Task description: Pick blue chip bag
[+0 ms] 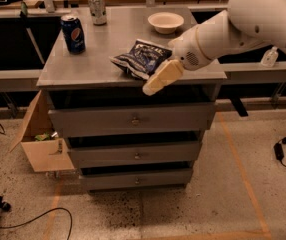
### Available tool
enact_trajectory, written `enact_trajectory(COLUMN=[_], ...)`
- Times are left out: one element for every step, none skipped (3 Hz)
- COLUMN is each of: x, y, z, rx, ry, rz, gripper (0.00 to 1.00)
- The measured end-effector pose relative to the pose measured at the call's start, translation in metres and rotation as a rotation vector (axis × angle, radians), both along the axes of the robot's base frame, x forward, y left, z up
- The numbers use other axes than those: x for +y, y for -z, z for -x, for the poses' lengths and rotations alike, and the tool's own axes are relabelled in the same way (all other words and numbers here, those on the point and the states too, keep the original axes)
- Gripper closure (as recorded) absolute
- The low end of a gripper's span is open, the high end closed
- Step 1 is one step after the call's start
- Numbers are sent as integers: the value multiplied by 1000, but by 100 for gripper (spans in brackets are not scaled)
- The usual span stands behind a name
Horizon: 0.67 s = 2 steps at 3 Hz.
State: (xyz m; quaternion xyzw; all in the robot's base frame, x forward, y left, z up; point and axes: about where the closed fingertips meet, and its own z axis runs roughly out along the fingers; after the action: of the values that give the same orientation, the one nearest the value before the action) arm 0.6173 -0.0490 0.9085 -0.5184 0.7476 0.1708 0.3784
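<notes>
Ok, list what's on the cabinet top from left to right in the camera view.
Pepsi can, silver can, blue chip bag, white bowl. The gripper hangs at the bag's right front corner.

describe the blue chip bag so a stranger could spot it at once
Find the grey drawer cabinet. On its top, near the front edge, lies the blue chip bag, the gripper just beside it. It is the only flat, crinkled item; the Pepsi can, silver can and bowl stand farther back.

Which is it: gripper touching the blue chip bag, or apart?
Cannot tell. In the camera view the gripper overlaps the right side of the blue chip bag at the front edge of the table; neither contact nor a gap shows.
</notes>
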Motion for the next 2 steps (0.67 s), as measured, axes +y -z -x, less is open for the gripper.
enact_trajectory(x=[28, 48], y=[2, 11], z=[-18, -38], rx=[-32, -60], ry=[-23, -19], rz=[-62, -84], gripper=[0, 0])
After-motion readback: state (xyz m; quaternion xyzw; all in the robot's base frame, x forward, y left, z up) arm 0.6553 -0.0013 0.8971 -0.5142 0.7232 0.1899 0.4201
